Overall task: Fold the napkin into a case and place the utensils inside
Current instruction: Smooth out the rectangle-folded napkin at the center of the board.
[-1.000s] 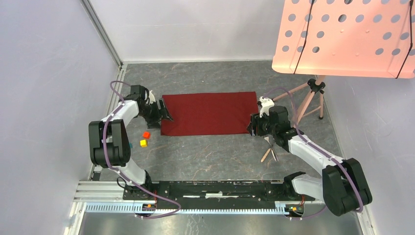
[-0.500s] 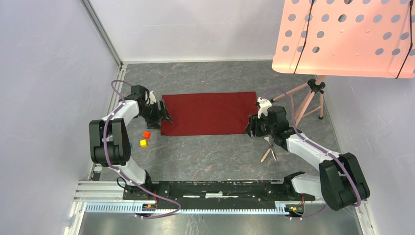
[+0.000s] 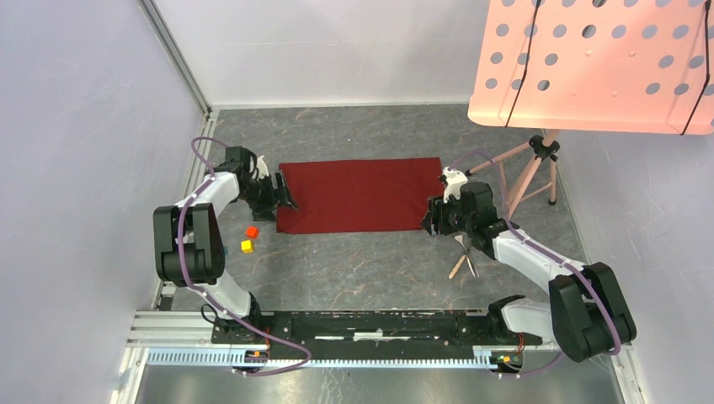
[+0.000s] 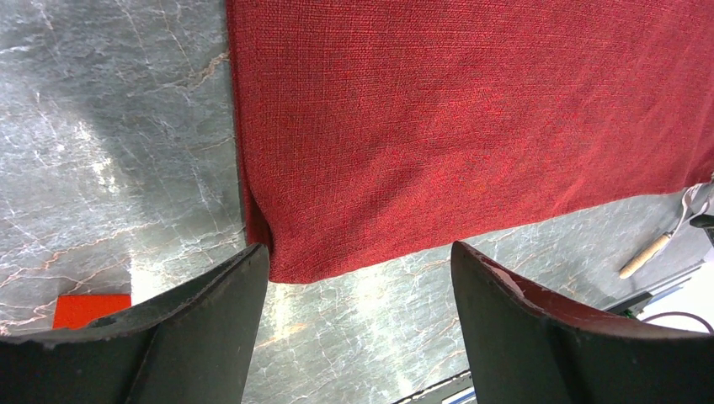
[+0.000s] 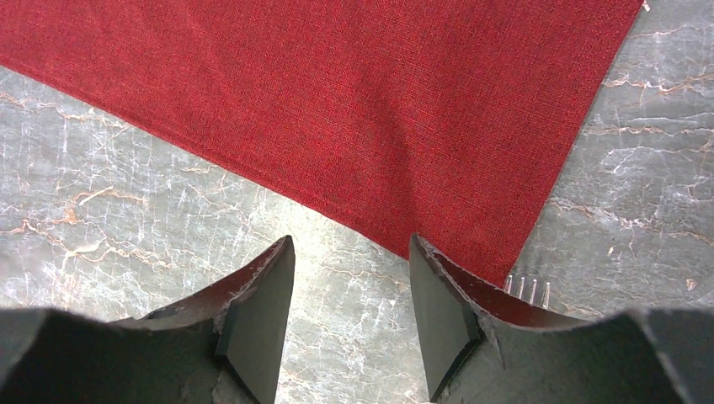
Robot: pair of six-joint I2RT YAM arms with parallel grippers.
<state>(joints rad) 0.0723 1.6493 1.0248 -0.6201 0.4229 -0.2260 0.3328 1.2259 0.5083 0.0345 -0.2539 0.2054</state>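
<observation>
The left gripper (image 3: 283, 202) has its fingers (image 4: 168, 337) spread wide, holding nothing, with the near left corner of the napkin (image 3: 360, 195) lying between their tips. One fingertip sits right at the cloth's short left edge, though the wrist view does not show whether it touches. Across the table, the right gripper (image 3: 429, 220) also has its fingers (image 5: 253, 320) apart and empty, poised over the napkin's long near edge just inside the near right corner. The corner itself runs behind the outer finger.

The dark red cloth lies flat and spread as a wide rectangle on the grey marbled table (image 3: 362, 269). Its edges are straight and its long sides run left to right. The tines of the fork (image 5: 526, 289) peek out just past the near right corner. In the top view the utensils (image 3: 465, 261) lie crossed under the right arm, one showing a wooden handle.

A red cube (image 3: 251, 231) and a yellow cube (image 3: 246, 246) sit near the left corner. Bare table stretches between the napkin and the arm bases, with a narrower strip behind the cloth. A pink music stand (image 3: 589, 63) overhangs the far right corner, and its tripod legs (image 3: 530, 172) stand beside the napkin's right edge.
</observation>
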